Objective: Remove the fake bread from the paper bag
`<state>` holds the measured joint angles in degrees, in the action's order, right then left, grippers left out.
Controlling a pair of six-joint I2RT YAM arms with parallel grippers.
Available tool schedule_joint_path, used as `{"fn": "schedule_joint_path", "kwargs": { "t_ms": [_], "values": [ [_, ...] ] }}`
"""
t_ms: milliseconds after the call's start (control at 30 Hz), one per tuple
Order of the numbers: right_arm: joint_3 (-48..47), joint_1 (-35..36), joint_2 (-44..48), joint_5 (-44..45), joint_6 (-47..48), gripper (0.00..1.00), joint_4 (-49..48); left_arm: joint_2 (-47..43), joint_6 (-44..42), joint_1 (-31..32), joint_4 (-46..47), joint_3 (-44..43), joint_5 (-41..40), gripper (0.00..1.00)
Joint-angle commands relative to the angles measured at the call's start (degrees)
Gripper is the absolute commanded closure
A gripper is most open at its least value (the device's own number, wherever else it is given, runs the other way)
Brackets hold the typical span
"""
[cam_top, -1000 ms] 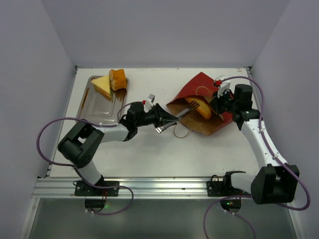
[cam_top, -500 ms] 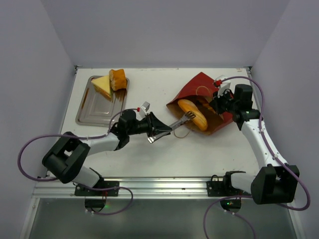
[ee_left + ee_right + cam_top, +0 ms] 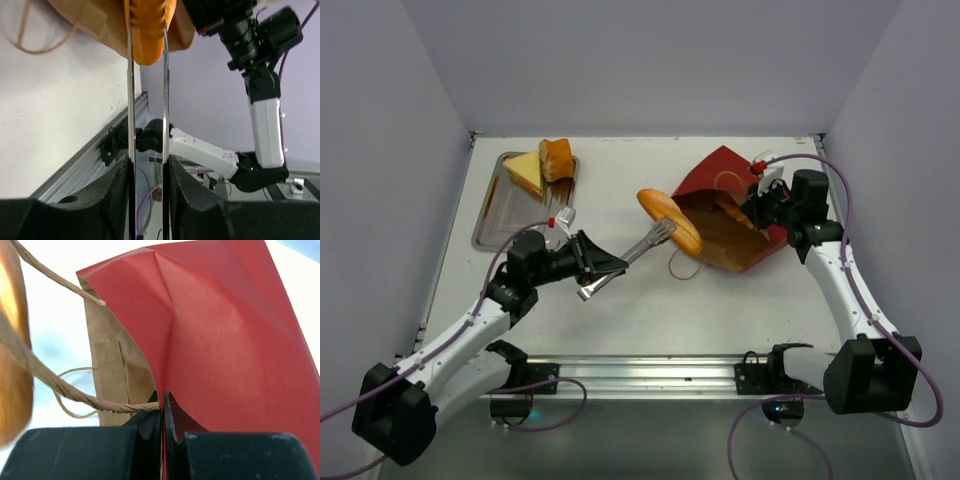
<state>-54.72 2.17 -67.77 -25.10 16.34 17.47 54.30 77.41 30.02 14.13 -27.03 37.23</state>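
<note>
The red paper bag [image 3: 715, 178] lies on its side at the right, brown mouth facing left. My right gripper [image 3: 757, 212] is shut on the bag's upper rim; the right wrist view shows the closed jaws [image 3: 162, 412] pinching the red paper [image 3: 225, 340] beside a string handle [image 3: 60, 385]. My left gripper [image 3: 592, 270] is shut on metal tongs [image 3: 645, 243]. The tongs clamp an orange oval fake bread [image 3: 670, 220] just outside the bag's mouth, above the table. In the left wrist view the tong blades [image 3: 131, 100] squeeze the bread [image 3: 147, 30] in front of my gripper [image 3: 148, 165].
A shallow steel tray [image 3: 510, 222] sits at the back left with a yellow wedge [image 3: 525, 172] and a brown bread piece [image 3: 557, 158] in it. A loose string handle [image 3: 682, 266] lies on the white table in front of the bag.
My left arm has drawn back to the left with the tongs, pulling the bread from inside the bag to just outside its mouth. The right gripper has kept its hold on the bag.
</note>
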Motion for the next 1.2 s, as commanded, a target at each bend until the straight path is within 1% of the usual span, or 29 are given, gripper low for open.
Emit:
{"fn": "schedule_joint_path", "kwargs": {
  "t_ms": [0, 33, 100, 133, 167, 233, 267, 300, 333, 400, 533, 567, 633, 767, 833, 967, 1167],
  "values": [
    [0.5, -0.2, 1.6, -1.3, -0.9, 0.98, -1.7, -5.7, -4.9, -5.7, -10.8, -0.3, 0.9, 1.0],
    [0.5, -0.2, 1.6, -1.5, -0.9, 0.98, -1.7, -6.2, -6.1, -6.6, -13.2, -0.8, 0.9, 1.0],
    [0.4, -0.2, 1.8, -1.5, -1.0, 0.98, -1.7, -6.5, -7.4, -9.9, -14.0, -1.1, 1.3, 1.0],
    [0.5, -0.2, 2.0, -1.5, -1.0, 0.98, -1.7, -6.2, -8.5, -11.1, -16.3, -1.4, 1.7, 1.0],
    [0.4, -0.2, 2.0, -1.5, -1.0, 0.98, -1.7, -6.0, -9.2, -14.0, -16.4, -1.6, 2.4, 1.0],
    [0.5, -0.2, 2.3, -1.4, -1.0, 0.98, -1.7, -4.8, -11.6, -16.8, -18.3, -3.1, 2.1, 1.0],
    [0.5, -0.2, 2.4, -1.4, -1.0, 0.98, -1.7, -4.2, -12.4, -19.6, -18.9, -3.7, 1.4, 1.0],
    [0.5, -0.2, 2.2, -1.4, -1.1, 0.98, -1.7, -3.9, -13.2, -21.0, -19.4, -4.3, 1.1, 1.0],
    [0.5, -0.2, 2.3, -1.5, -1.0, 0.98, -1.7, -3.7, -13.7, -24.0, -19.3, -4.8, 0.6, 1.0],
    [0.5, -0.2, 2.0, -1.9, -1.0, 0.98, -1.7, -2.8, -13.6, -27.1, -17.3, -4.9, 0.3, 1.0],
    [0.5, -0.2, 1.8, -2.1, -1.0, 0.98, -1.7, -0.5, -13.5, -36.3, -14.9, -5.0, 1.6, 1.0],
    [0.5, -0.2, 1.8, -2.1, -1.0, 0.98, -1.7, 0.2, -13.4, -37.5, -12.9, -4.8, 1.9, 1.0],
    [0.5, -0.2, 1.6, -2.1, -0.9, 0.98, -1.7, 1.1, -13.4, -41.1, -12.2, -4.6, 3.3, 1.0],
    [0.5, -0.2, 1.5, -2.1, -0.9, 0.98, -1.7, 1.2, -14.4, -45.6, -13.2, -4.5, 4.5, 1.0],
    [0.4, -0.2, 1.4, -2.1, -0.9, 0.98, -1.7, 0.9, -15.3, -47.8, -15.9, -4.3, 4.8, 1.0],
    [0.4, -0.2, 1.1, -2.1, -0.9, 0.98, -1.7, -0.9, -16.7, -50.1, -20.5, -3.1, 3.5, 1.0],
    [0.3, -0.2, 1.1, -2.4, -0.9, 0.98, -1.7, -5.2, -15.3, -53.0, -26.2, -0.9, 1.4, 1.0]
  ]
}}
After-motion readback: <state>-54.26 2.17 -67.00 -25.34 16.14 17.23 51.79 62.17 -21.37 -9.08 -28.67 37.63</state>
